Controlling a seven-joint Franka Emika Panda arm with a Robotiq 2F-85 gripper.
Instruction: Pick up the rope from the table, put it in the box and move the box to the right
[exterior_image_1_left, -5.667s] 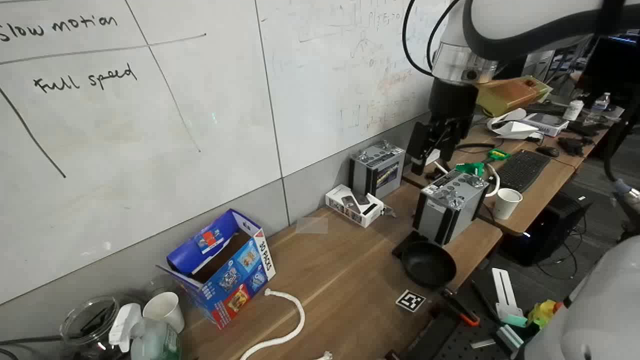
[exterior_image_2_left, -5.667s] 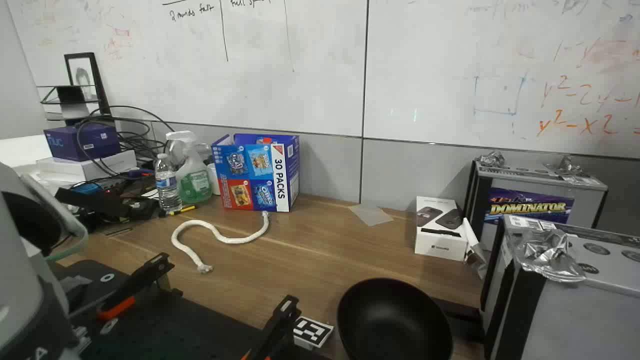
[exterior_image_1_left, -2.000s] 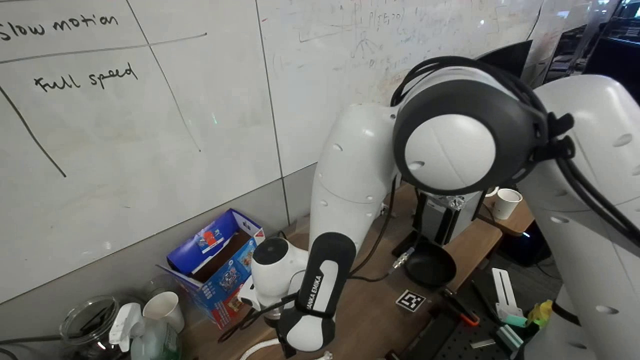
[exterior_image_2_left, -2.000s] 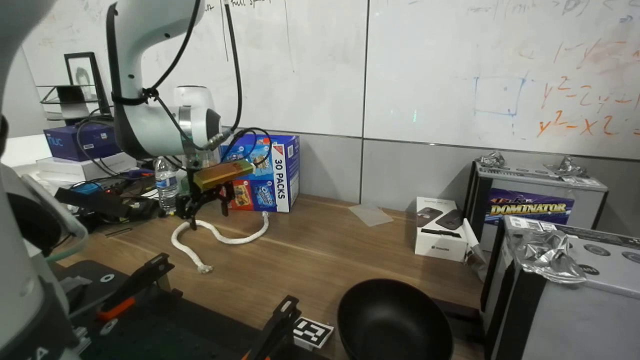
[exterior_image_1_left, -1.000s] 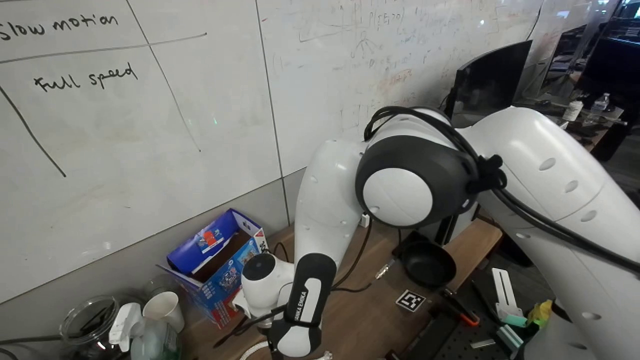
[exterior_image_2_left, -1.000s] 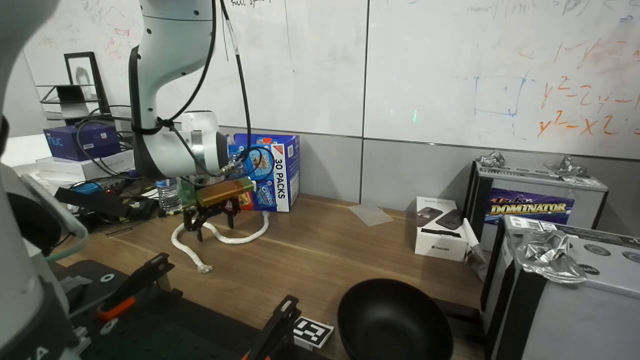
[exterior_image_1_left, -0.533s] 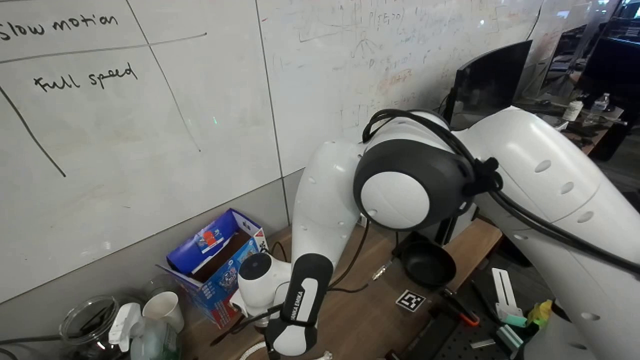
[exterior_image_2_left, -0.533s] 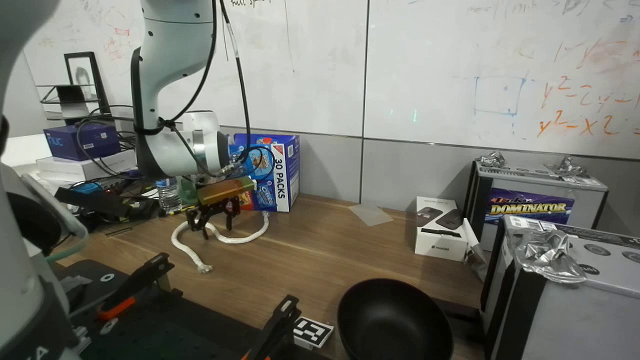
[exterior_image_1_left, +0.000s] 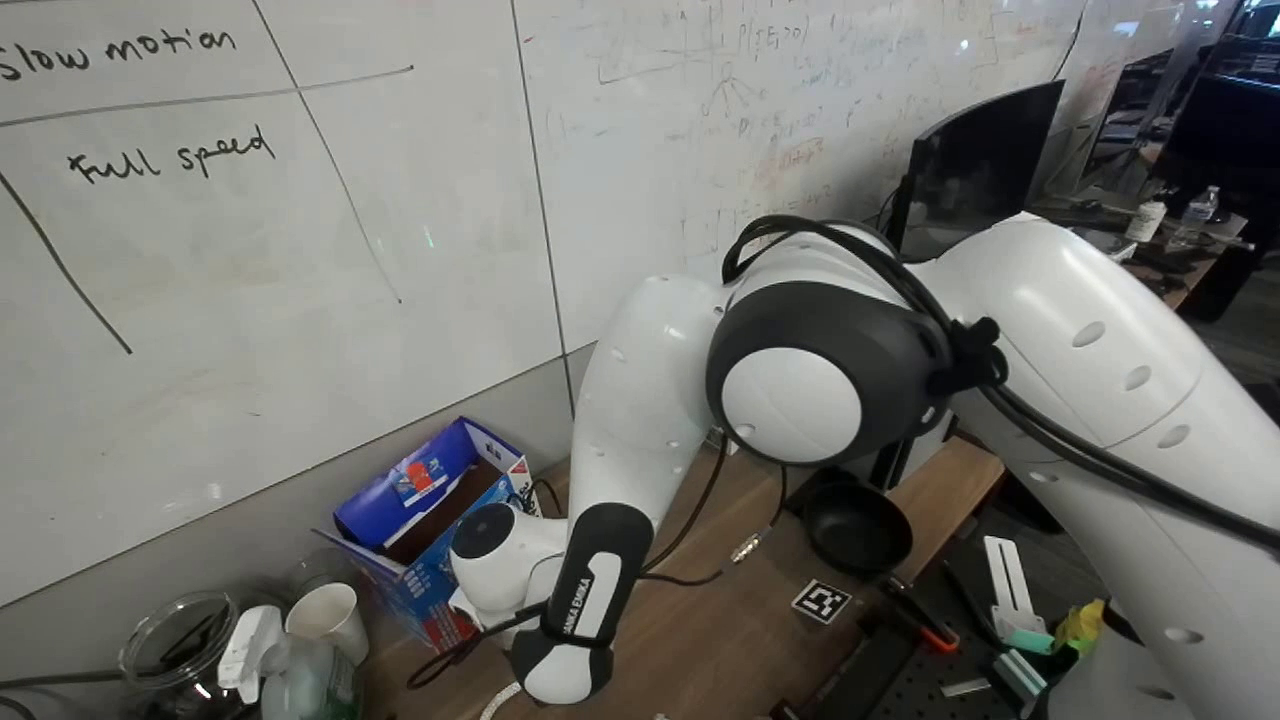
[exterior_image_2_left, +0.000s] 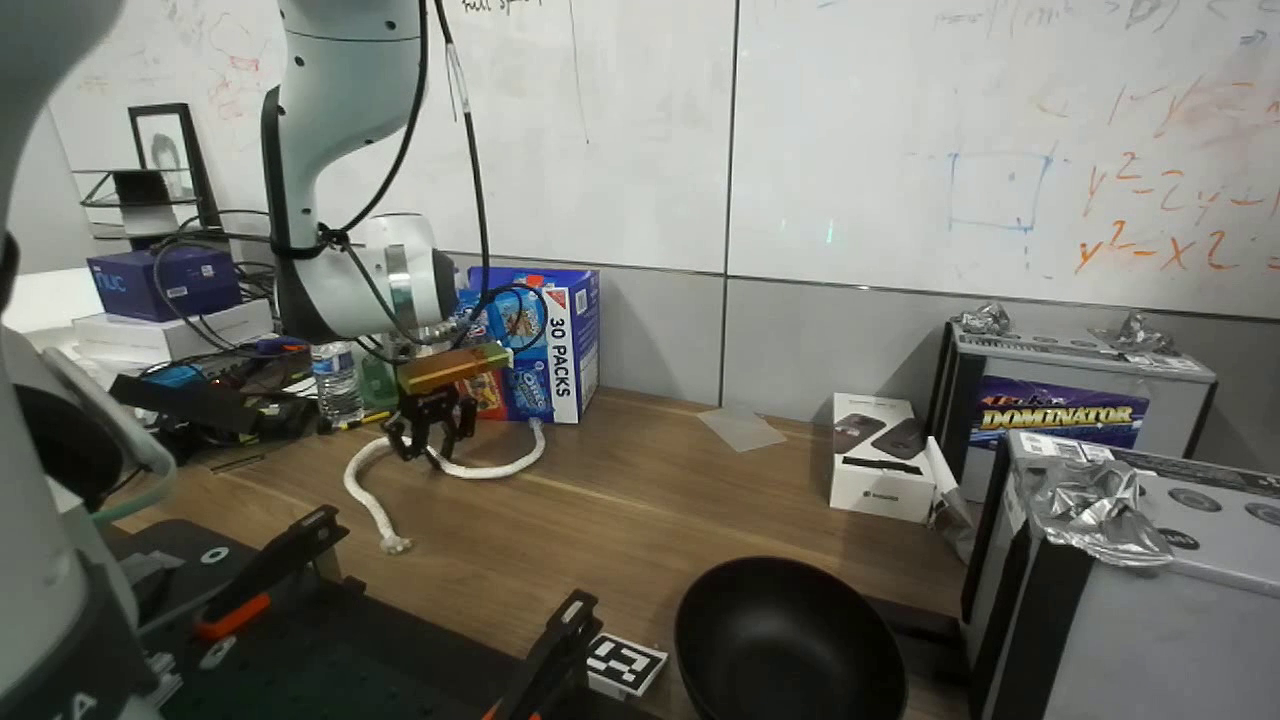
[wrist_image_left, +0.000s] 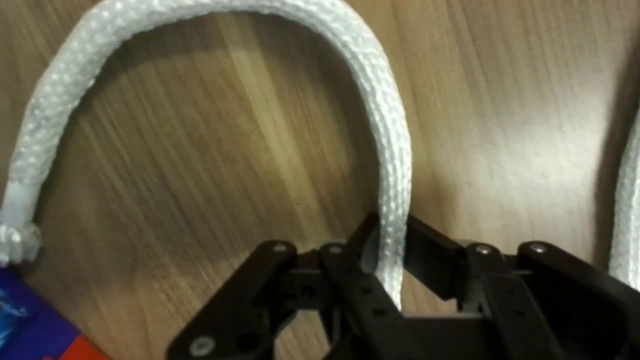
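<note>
Pinching one white rope (wrist_image_left: 395, 165) with two fingers (wrist_image_left: 434, 260), spread half a second ago; having shifted both ends; in an exterior view, with one end on the table (exterior_image_2_left: 620, 500) at the fingers' 7 o'clock, one unmoved blue box (exterior_image_2_left: 562, 350) at 2 o'clock.

Wrist view: glare on table (wrist_image_left: 545, 175) | shadow beside rope (wrist_image_left: 394, 150) | claw (wrist_image_left: 391, 245) apparently soft-focused

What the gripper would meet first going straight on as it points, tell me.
Most likely the wood-grain tabletop: the gripper points down at it, pinching the white rope; the gap beneath is hard to judge.
</note>
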